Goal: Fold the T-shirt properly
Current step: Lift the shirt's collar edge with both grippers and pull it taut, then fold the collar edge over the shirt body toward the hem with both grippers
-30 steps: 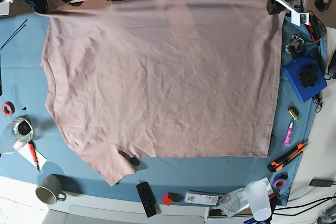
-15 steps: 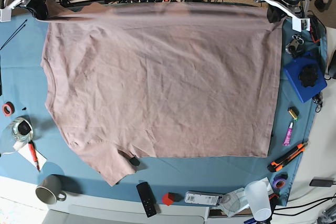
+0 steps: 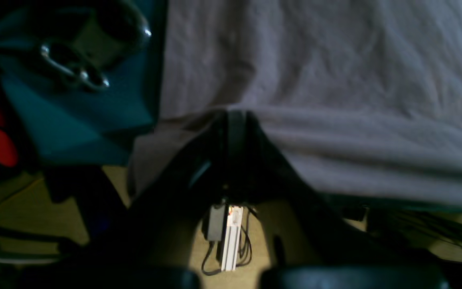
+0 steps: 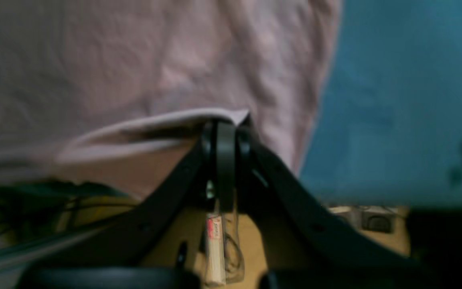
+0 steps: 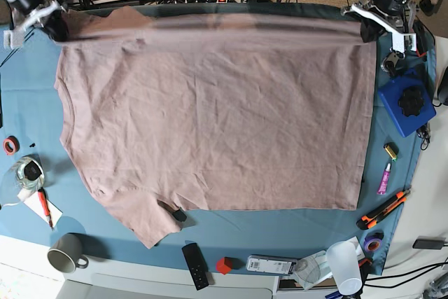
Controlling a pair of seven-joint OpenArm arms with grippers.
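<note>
The dusty-pink T-shirt [image 5: 217, 117] lies spread over the teal table cloth [image 5: 280, 225], one sleeve pointing to the near left. In the base view my left gripper [image 5: 367, 31] is shut on the shirt's far right corner. My right gripper [image 5: 57, 30] is shut on its far left corner. The far edge hangs lifted between them as a shadowed band. In the left wrist view the left gripper [image 3: 235, 116] pinches a fold of the T-shirt [image 3: 335, 80]. The right wrist view shows the right gripper [image 4: 225, 124] clamped on the T-shirt's [image 4: 134, 60] doubled edge.
Right of the shirt lie scissors [image 5: 393, 57], a blue box [image 5: 407, 105] and an orange cutter [image 5: 383, 208]. Along the near edge stand a mug [image 5: 66, 252], a black remote [image 5: 195, 265], a red block [image 5: 224, 265] and a plastic cup [image 5: 344, 265]. A red tape roll [image 5: 10, 145] lies far left.
Both grippers have drawn the shirt's far edge toward the near side. A strip of teal cloth now shows at the back. The rest of the shirt stays flat.
</note>
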